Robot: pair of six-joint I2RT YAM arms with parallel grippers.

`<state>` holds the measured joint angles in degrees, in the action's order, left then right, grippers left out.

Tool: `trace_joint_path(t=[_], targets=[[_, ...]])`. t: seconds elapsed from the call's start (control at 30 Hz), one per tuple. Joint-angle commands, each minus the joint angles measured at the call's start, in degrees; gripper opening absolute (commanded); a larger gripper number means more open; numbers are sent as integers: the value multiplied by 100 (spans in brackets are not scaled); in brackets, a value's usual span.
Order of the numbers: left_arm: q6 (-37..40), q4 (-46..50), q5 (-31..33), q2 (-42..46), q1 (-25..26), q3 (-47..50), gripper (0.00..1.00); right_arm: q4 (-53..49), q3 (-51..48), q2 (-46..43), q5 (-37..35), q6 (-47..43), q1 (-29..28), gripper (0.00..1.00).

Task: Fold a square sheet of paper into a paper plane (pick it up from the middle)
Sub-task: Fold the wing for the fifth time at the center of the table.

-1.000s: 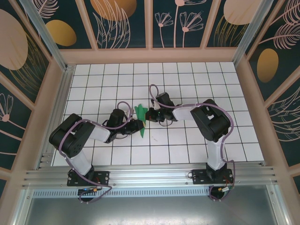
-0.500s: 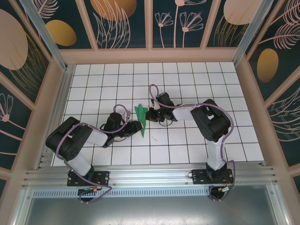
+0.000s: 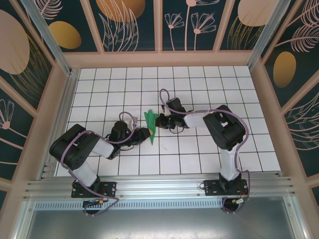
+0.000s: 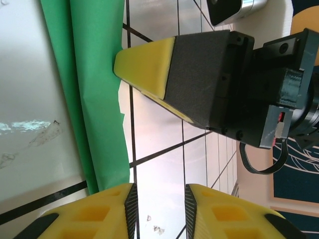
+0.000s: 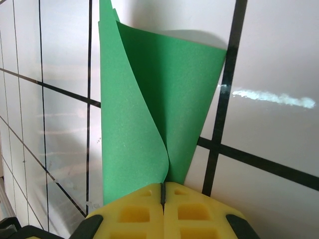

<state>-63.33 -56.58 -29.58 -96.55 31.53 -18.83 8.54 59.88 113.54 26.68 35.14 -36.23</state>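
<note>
Two shifts in the last second. The left arm's elbow has dropped and pulled back toward the near-left of the glossy white grid-tiled table. The left gripper has also backed slightly off the near tail of the thin bright green paper sheet.

The paper itself has hardly moved. It sits near table centre, folded into a slim pointed strip running far to near.

Right gripper, just right of table centre: jaws fully closed, pinching the paper. Left gripper: jaws part-way open, nothing between them. The paper's edge runs just beside one yellow finger; touching or not, can't tell.

My read: the right is anchoring while the left resets for the next crease. This isn't a finished dart yet.

Materials:
- Paper: matte and fine-grained. One layer curls up from the pinch in a smooth bow instead of lying flat, so that crease looks soft.
- Fingers: yellow, wedge-tipped, with moulded pockets.
- Table: black grid lines and glare streaks.
</note>
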Motion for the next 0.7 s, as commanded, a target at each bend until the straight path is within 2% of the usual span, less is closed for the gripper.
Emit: trace_joint_path(t=[0.0, 0.17, 0.67], targets=[[-39, -294, -174, -130, 53, -118, 33, -472, 76, 266, -457, 55, 125, 0], [-82, -458, -298, -531, 153, -225, 33, -555, 129, 335, -457, 70, 129, 0], [17, -272, -302, -745, 213, -437, 33, -636, 167, 436, -417, 99, 134, 2]])
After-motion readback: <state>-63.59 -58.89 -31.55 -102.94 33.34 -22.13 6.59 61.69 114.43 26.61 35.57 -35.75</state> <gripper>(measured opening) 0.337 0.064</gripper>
